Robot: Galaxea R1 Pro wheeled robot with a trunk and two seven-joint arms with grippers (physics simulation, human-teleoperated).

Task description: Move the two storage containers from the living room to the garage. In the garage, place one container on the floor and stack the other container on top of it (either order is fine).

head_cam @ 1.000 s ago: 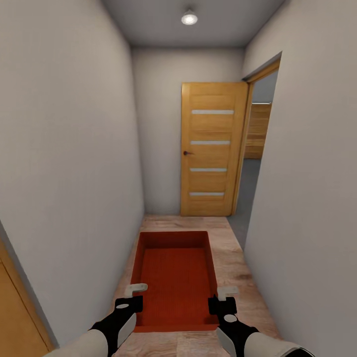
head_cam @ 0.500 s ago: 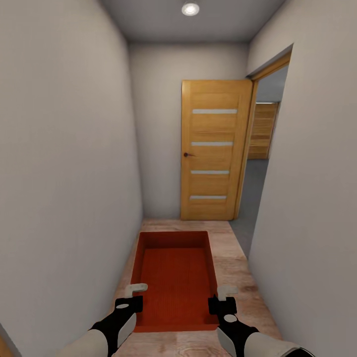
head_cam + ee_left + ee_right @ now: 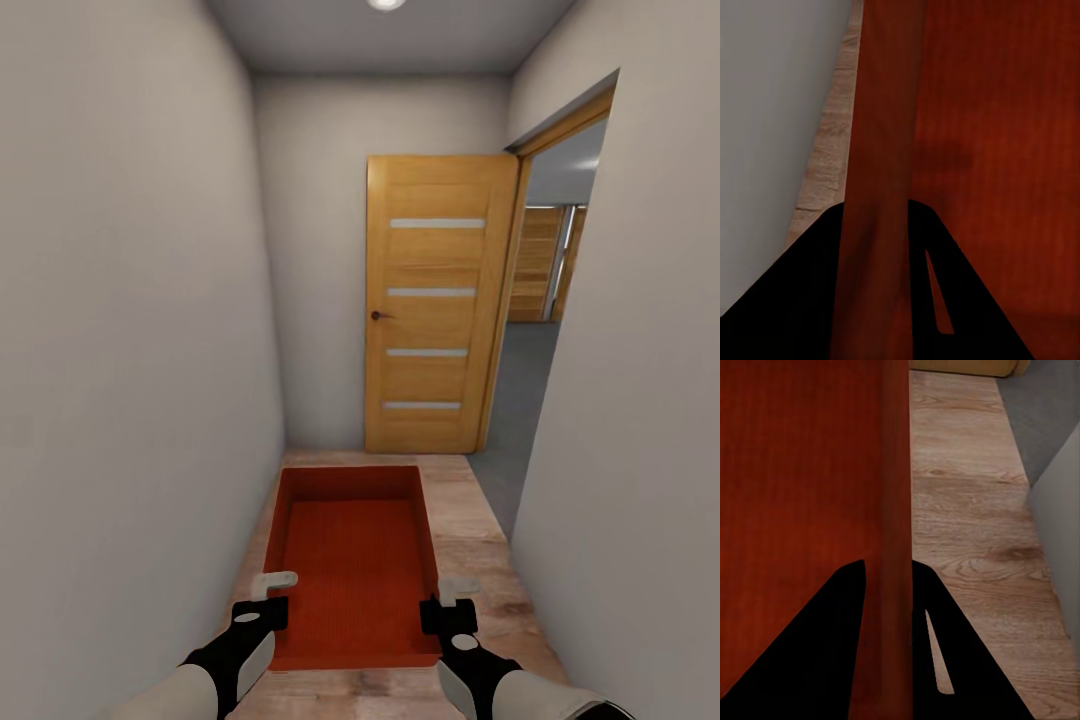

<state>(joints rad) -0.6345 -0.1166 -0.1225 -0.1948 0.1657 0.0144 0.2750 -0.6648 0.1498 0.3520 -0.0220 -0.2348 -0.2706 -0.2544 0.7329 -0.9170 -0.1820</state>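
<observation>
One orange-red storage container (image 3: 355, 560) hangs level in front of me over a light wood plank floor, open top up, ribbed bottom showing. My left gripper (image 3: 270, 597) is shut on its left side wall near the close end, and my right gripper (image 3: 447, 600) is shut on the right side wall. In the left wrist view the thin wall (image 3: 881, 150) runs between the dark fingers of the left gripper (image 3: 876, 217). The right wrist view has the other wall (image 3: 889, 472) pinched the same way by the right gripper (image 3: 889, 574).
I am in a narrow corridor between a pale left wall (image 3: 130, 350) and right wall (image 3: 640, 420). An open wooden door (image 3: 440, 300) stands ahead. Beside it a doorway on the right gives onto a dark grey floor (image 3: 522, 400) and a wood-plank door (image 3: 540, 265) beyond.
The whole view has shifted forward along the corridor, so the door and right doorway look nearer and larger. The container and both grippers keep the same hold.
</observation>
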